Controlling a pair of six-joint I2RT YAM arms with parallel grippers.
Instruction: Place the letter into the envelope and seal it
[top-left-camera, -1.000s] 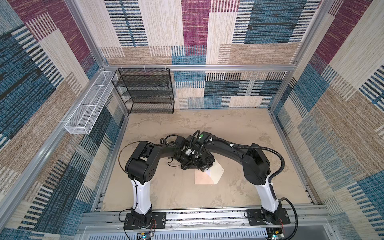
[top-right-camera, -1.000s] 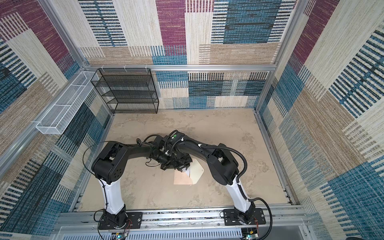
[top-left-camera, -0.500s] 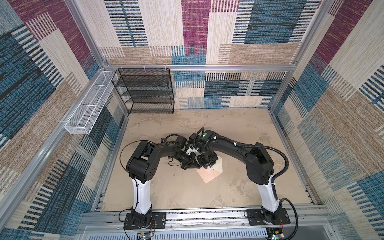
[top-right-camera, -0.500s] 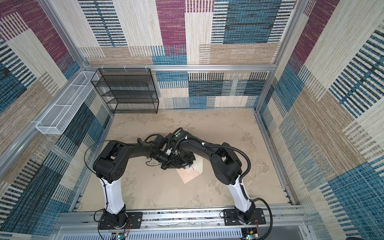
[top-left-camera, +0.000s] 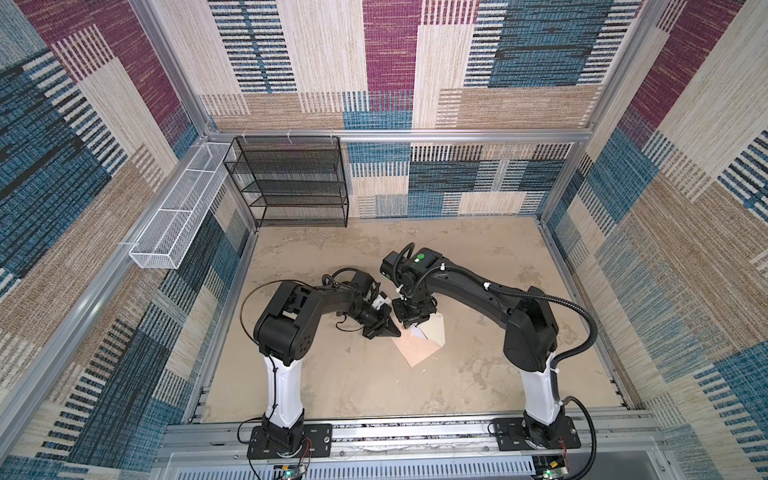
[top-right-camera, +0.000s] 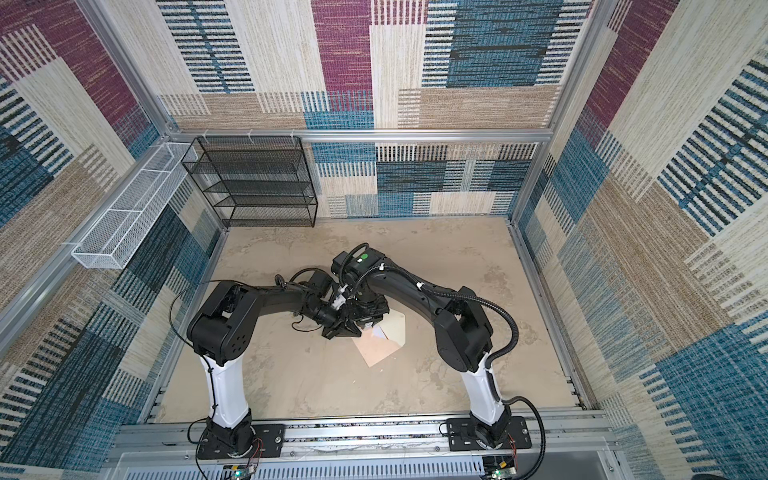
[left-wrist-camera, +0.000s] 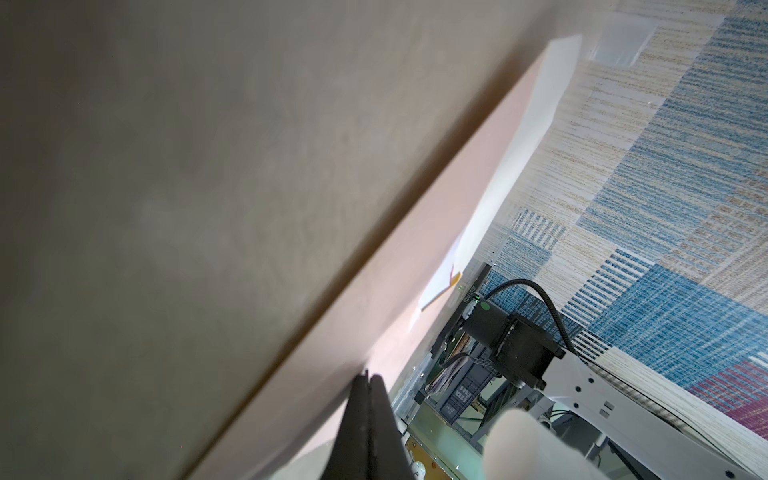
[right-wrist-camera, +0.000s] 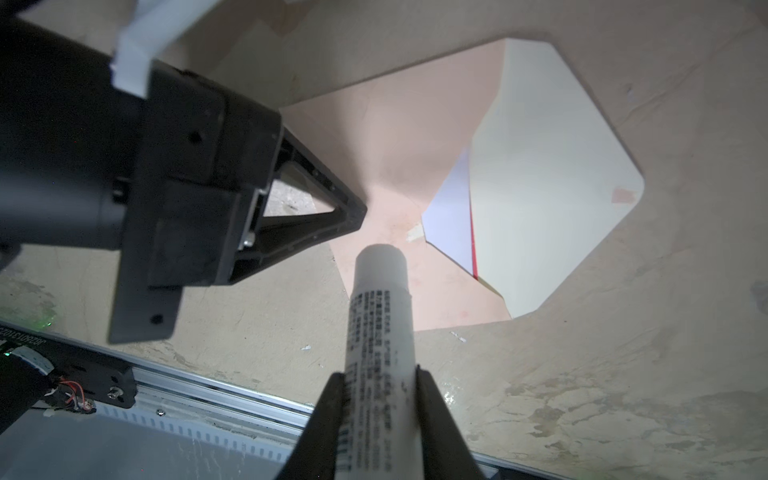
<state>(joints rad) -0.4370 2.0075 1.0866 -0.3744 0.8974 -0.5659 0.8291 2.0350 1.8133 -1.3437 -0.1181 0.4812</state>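
White glue stick (right-wrist-camera: 382, 299) over the open envelope (right-wrist-camera: 407, 137), letter (right-wrist-camera: 451, 216) tucked inside
The right gripper (right-wrist-camera: 378, 378) pinches it; the left gripper (right-wrist-camera: 353, 216), pressed together, touches the envelope's edge alongside.

At the centre of the frame you see the envelope (right-wrist-camera: 399, 137) lying on the table (right-wrist-camera: 582, 395). Its cream flap (right-wrist-camera: 552, 166) is open, and the letter (right-wrist-camera: 451, 216) shows a white face and a red edge in the pocket. Your right gripper (right-wrist-camera: 379, 374) clamps a white tube (right-wrist-camera: 380, 316), whose tip is over the envelope. The left gripper (right-wrist-camera: 357, 216), jaws together, points at the envelope's edge.
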